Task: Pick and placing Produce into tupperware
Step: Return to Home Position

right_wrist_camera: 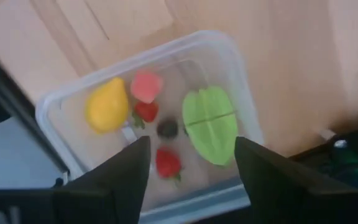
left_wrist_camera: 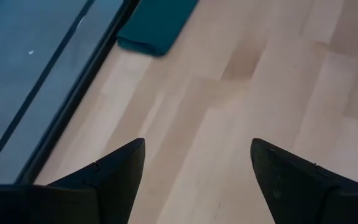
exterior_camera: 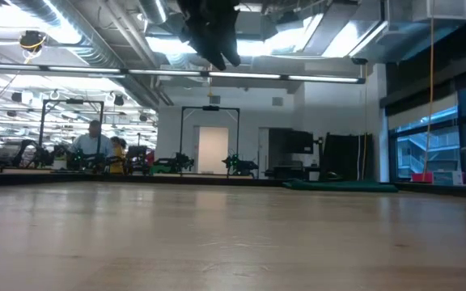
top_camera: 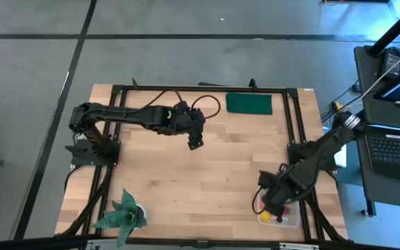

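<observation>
Now, right gripper (right_wrist_camera: 191, 155): I'm hovering it wide over the box (right_wrist_camera: 216, 38).
Fruit (right_wrist_camera: 211, 124): lying inside.
Left gripper (left_wrist_camera: 197, 149): hanging wide over the table (left_wrist_camera: 278, 81).

The clear, shallow tupperware (right_wrist_camera: 225, 46) is set upright at a right-hand corner of the bench (top_camera: 207, 173). Inside it are laid a green starfruit (right_wrist_camera: 211, 124), a yellow lemon (right_wrist_camera: 107, 106), a pink piece (right_wrist_camera: 146, 86), two red berries (right_wrist_camera: 168, 163) and a dark berry (right_wrist_camera: 167, 129).
</observation>
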Controlling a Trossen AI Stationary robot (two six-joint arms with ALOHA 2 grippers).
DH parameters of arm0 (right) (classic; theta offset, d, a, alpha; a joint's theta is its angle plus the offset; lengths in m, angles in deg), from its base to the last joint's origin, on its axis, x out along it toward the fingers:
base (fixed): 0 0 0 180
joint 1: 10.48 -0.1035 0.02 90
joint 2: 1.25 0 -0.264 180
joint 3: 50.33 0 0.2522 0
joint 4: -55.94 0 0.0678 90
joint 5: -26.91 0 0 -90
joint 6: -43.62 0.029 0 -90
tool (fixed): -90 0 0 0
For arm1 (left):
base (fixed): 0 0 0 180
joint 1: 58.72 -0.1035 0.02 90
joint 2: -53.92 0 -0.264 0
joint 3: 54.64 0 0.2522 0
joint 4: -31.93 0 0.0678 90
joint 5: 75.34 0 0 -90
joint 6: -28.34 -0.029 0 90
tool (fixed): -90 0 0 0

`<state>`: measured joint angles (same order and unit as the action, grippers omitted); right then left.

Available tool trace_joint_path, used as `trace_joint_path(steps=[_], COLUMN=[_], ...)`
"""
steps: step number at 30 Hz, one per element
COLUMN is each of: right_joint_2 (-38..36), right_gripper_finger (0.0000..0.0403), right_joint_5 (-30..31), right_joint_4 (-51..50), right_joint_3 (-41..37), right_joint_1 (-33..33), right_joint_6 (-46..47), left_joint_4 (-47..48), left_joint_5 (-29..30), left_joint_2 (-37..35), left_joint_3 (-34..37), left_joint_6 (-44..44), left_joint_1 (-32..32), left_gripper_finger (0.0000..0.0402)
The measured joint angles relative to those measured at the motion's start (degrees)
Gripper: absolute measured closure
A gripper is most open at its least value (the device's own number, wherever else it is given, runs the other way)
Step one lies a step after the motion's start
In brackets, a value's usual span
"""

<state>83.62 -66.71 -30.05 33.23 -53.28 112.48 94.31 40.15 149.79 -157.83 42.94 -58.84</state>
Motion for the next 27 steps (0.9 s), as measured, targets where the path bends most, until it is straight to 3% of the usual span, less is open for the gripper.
trace_joint_path(steps=[9,17,21,27], right_joint_2=[7.1,1.1,-5.6,-11.8], right_gripper_finger=[0.022,0.0245,0.0254,0.0263], right_joint_5=[0.2,2.0,14.9,42.5], right_joint_4=[2.7,-2.3,-7.1,-3.4], right_joint_3=[0.0,1.1,6.9,14.6], right_joint_1=[-3.5,-1.2,1.9,5.3], right_joint_6=[1.6,1.5,-0.4,-18.6], left_joint_4=[0.2,1.3,1.7,-0.4], left_joint_5=[-0.1,-0.1,-0.1,1.5], left_joint_2=[0.0,0.0,-1.0,-9.4], left_joint_3=[0.0,0.0,0.0,0.0], left_joint_6=[-0.3,-1.7,-2.8,-3.3], left_joint_1=[-1.1,-1.1,-1.0,-1.4], left_gripper_finger=[0.0117,0.0117,0.0117,0.0117])
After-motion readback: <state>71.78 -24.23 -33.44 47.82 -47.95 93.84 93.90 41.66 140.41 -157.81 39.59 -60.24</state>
